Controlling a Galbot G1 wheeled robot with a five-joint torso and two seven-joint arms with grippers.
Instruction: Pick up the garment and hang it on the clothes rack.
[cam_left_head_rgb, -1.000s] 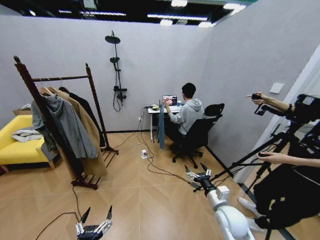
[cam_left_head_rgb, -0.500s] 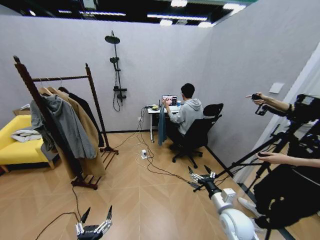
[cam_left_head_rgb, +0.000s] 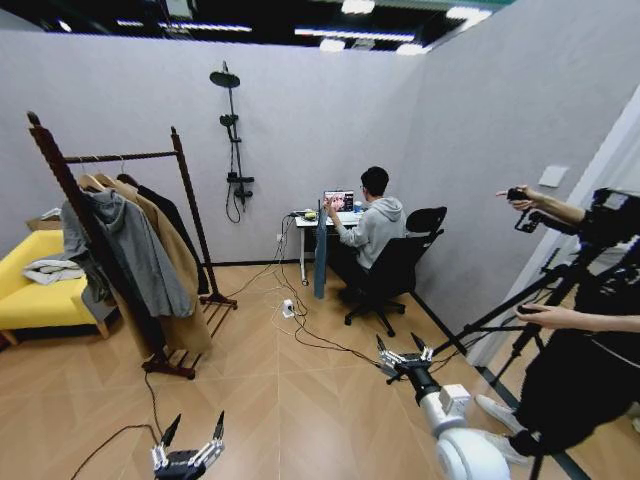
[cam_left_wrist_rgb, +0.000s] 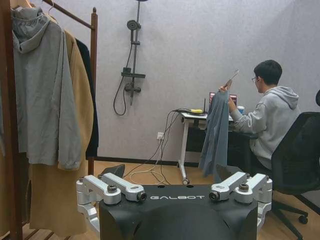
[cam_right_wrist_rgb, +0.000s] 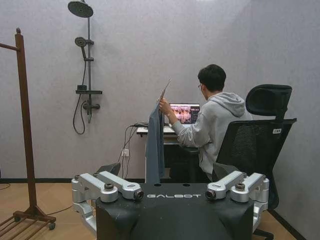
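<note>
Two end effectors hang over the wooden floor, both with fingers spread apart and nothing between them: the left end effector (cam_left_head_rgb: 187, 452) low near the robot's left side, the right end effector (cam_left_head_rgb: 404, 355) stretched forward on its white arm toward the far corner of the room. Each wrist view shows the word "GALBOT" in pale letters on the black housing between the finger bases. The garment (cam_left_head_rgb: 321, 252), a long teal-blue piece of cloth, hangs straight down from a hanger held up by the hand (cam_right_wrist_rgb: 164, 105) of a person seated at a small white table (cam_left_head_rgb: 312, 221) against the back wall; it is well apart from both end effectors. The clothes rack (cam_left_head_rgb: 186, 190) stands at the robot's left, its bar carrying a grey hooded jacket (cam_left_head_rgb: 128, 247), a tan coat (cam_left_head_rgb: 178, 270) and a black coat (cam_left_head_rgb: 172, 215). A laptop (cam_right_wrist_rgb: 184, 113) glows on the table.
</note>
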